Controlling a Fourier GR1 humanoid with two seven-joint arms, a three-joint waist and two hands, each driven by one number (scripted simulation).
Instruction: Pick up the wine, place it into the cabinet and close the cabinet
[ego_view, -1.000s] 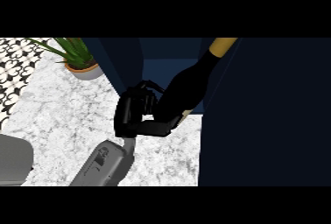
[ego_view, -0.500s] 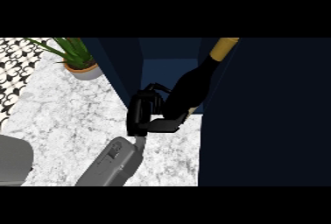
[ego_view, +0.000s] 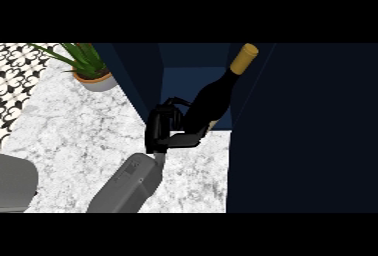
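Forearm shifted slightly right since earlier frame. Left hand (ego_view: 168, 131) — fingers curled around wine (ego_view: 214, 95) base; dark bottle, gold-capped neck, tilted inside open cabinet (ego_view: 198, 75) above marble worktop (ego_view: 81, 130).

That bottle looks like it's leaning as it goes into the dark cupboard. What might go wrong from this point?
1. The wine bottle is tilted, gold top toward the cabinet interior; let go like this, it might tip over.
2. The one hand in view grips the bottle low, so the top could swing against the door panel right beside it.
3. The potted plant stands near the cabinet's left side; a wide pull-back could brush it.
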